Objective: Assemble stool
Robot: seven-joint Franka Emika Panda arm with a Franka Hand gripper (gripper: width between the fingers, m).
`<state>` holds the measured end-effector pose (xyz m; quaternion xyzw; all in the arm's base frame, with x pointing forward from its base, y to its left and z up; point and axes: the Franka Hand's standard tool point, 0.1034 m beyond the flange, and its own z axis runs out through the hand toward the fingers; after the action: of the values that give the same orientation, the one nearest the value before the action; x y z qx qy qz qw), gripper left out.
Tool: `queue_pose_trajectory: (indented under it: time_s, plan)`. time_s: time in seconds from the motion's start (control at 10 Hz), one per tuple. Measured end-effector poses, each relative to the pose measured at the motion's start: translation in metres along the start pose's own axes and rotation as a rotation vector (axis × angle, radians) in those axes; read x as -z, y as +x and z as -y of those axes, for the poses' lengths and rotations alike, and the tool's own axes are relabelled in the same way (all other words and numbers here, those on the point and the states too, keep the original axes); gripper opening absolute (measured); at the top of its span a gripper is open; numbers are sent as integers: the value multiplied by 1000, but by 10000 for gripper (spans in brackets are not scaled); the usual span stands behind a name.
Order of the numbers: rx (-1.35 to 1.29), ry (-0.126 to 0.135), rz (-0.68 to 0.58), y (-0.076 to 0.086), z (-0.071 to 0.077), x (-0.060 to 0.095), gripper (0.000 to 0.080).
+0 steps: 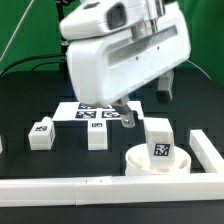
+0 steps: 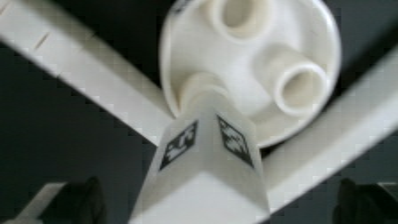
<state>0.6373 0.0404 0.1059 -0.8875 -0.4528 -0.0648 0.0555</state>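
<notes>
The round white seat disc (image 1: 160,163) lies at the exterior view's lower right, close to the rail's corner. One blocky tagged leg (image 1: 158,140) stands upright on it. In the wrist view the disc (image 2: 249,60) shows two empty round sockets, and the leg (image 2: 214,170) rises toward the camera. My gripper (image 1: 146,102) hangs just above that leg, open. Its dark fingers (image 2: 63,205) stand on either side of the leg with gaps, not touching it. Two more tagged legs (image 1: 42,133) (image 1: 97,135) lie on the black table to the exterior view's left.
The marker board (image 1: 95,112) lies flat behind the loose legs. A long white L-shaped rail (image 1: 60,187) runs along the front and turns up the exterior view's right side (image 1: 205,150); its arms (image 2: 71,60) flank the disc in the wrist view.
</notes>
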Motion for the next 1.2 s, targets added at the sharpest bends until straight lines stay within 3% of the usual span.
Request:
queue_pose_trajectory:
  time_s: [0.1,0.2,0.7,0.8,0.9,1.2]
  plan:
    - [167,-52,19,7,-2,-3,649]
    - [328,-120,43,22,1,-9,649]
    - [395,-116,58,21,3,-12,649]
    - [373,-89,83,26,5,-13,649]
    - [352,-80,90,36,3,-17,649]
    - [345,-71,91,34,0,-30,649]
